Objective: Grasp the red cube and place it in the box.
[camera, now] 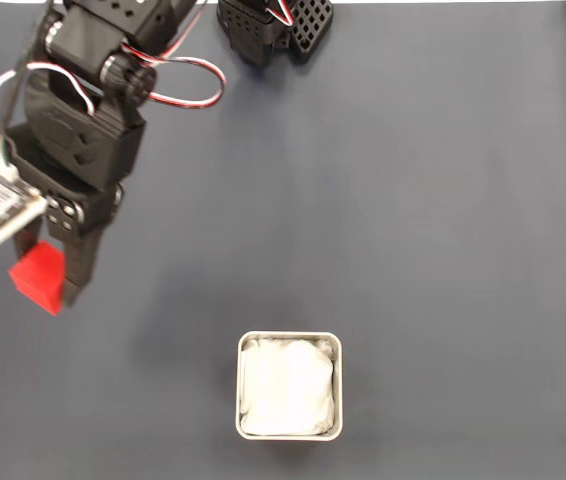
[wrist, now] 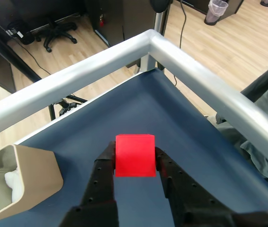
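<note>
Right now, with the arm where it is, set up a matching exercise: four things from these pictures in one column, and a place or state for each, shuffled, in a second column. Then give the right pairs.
Column one:
1. red cube
2. box
3. gripper
4. table rail

Column two:
A. silver, running along the table's edge in the wrist view
B. shut on something
C. held between two black fingers
D. standing on the dark blue mat, lined with white

Pairs: 1-C, 2-D, 3-B, 4-A
</note>
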`<state>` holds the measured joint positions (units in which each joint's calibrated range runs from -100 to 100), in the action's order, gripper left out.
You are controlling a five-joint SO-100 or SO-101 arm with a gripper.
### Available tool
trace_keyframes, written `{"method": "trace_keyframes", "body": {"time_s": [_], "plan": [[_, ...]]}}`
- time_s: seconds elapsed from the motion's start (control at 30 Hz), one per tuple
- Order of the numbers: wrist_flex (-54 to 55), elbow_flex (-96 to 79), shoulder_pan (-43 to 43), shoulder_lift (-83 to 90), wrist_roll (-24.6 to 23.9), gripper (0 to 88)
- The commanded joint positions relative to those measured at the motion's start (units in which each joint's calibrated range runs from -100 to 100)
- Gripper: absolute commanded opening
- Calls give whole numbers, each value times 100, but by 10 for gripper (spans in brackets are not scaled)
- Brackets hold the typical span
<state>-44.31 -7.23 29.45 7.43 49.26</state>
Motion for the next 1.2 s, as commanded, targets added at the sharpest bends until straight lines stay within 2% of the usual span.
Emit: {"method": "trace_keyframes", "body": {"time_s": [0.0,1.17], "plan": [[-11,322,-268,193,-24,67],[284,705,-1624,-179,171,65]]}}
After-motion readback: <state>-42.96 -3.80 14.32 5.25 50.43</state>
